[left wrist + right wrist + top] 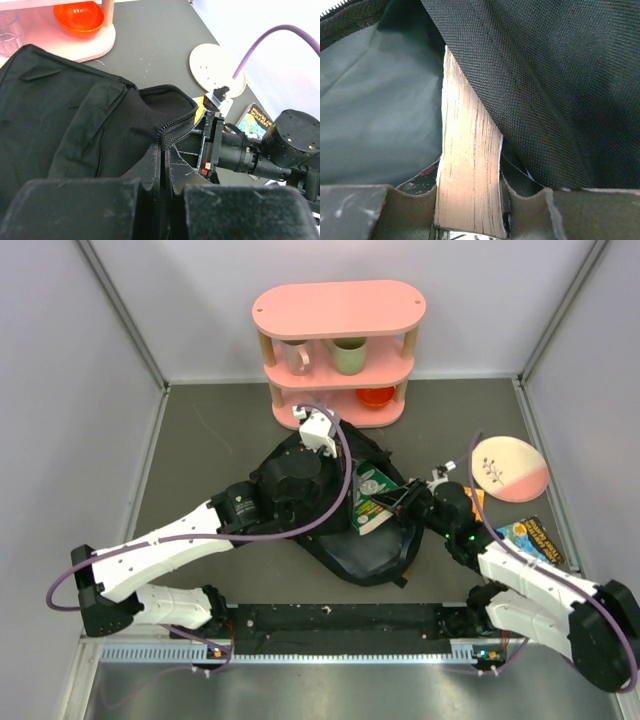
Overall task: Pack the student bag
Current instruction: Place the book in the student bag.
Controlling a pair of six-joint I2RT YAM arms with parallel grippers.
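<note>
The student bag [370, 555] lies on the desk [200, 440], just in front of the pink shelf [338, 310]. My right pincer [470, 210] grips a book [467, 150], page edge towards me, its far end inside the bag's mouth. My left pincer [161, 157] is clenched on the zipper rim (holding that mouth agape, I judge).

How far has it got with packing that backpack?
Done: the bag is unzipped, its opening's edge pinched by the left fingers. In hand: the right fingers grip a book, partly inside the opening. Left: a second book by the plate probably goes in too, then zipping.
</note>
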